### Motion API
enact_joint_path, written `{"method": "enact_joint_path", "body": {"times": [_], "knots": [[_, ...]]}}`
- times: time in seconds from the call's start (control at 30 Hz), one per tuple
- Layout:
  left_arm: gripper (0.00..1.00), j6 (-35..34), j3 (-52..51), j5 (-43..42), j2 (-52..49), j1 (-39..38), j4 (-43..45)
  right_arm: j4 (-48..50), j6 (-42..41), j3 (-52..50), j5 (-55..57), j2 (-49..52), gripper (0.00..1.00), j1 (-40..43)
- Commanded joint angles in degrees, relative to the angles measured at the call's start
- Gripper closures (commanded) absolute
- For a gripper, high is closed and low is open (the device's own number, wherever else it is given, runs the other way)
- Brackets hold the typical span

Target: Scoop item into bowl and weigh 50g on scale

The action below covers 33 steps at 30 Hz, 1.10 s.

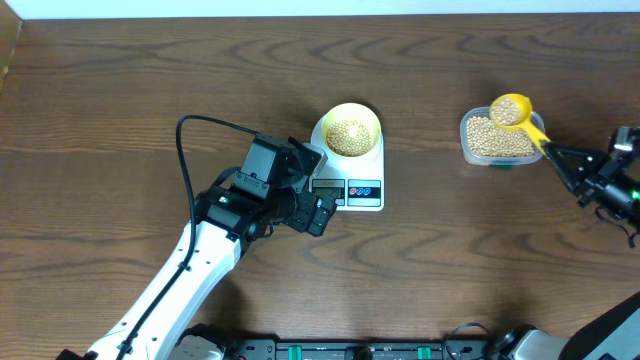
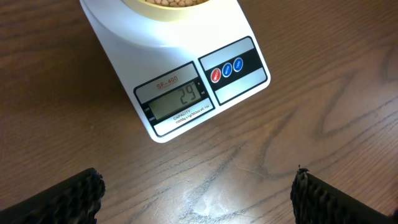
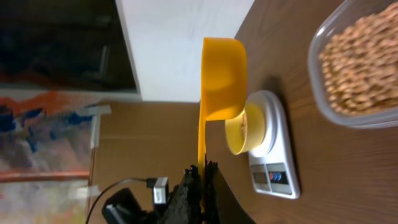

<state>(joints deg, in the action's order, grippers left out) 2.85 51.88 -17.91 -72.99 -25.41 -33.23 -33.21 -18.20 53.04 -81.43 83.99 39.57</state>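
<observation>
The task stands partway through the scooping step. The right pincer (image 3: pixel 203 177) is closed tight on the handle of a yellow scoop (image 3: pixel 224 74), which is held above the clear tub (image 1: pixel 467 140) at the right of the counter (image 1: pixel 120 90); seen from overhead, the scoop is loaded with beans (image 1: pixel 510 112), and more beans lie in the tub below it. The pale yellow bowl (image 3: pixel 238 142) is set on the platform of the white scale (image 2: pixel 124 56) near the middle of the counter, well apart from the tub, and a layer of beans is already held in it. The left pincer (image 2: pixel 198 186) is spread as wide as it goes, with nothing between its fingers, and is poised just in front of the scale so that the display (image 2: pixel 177 99) can be read: 29 is shown, short of the target. The next move is judged to be the carrying of the loaded scoop across to the bowl. It should be kept level on the way so that no beans are spilled, then tipped gently over the bowl. The beans are best let out a few at a time while the display is watched, since a full scoop emptied at once might overshoot the target.
</observation>
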Motion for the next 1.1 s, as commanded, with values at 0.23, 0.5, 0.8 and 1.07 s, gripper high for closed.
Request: {"method": "enact_joint_path", "body": {"times": [0.23, 0.5, 0.8, 1.07], "knots": [[0.02, 0.55, 0.85, -0.48, -0.37, -0.07, -0.15, 0.24, -6.69, -0.28, -2.54, 0.37, 0.99, -9.05], [0.02, 0.55, 0.85, -0.48, -0.37, -0.07, -0.15, 3.50, -11.58, -0.28, 0.52, 0.37, 0.99, -16.22], [0.02, 0.52, 0.85, -0.48, -0.37, -0.07, -0.15, 16.13, -24.37, -0.28, 6.16, 0.37, 0.99, -24.57], [0.02, 0.55, 0.85, -0.48, -0.37, -0.07, -0.15, 29.05, -35.89, -0.28, 14.82, 0.37, 0.99, -32.22]]}}
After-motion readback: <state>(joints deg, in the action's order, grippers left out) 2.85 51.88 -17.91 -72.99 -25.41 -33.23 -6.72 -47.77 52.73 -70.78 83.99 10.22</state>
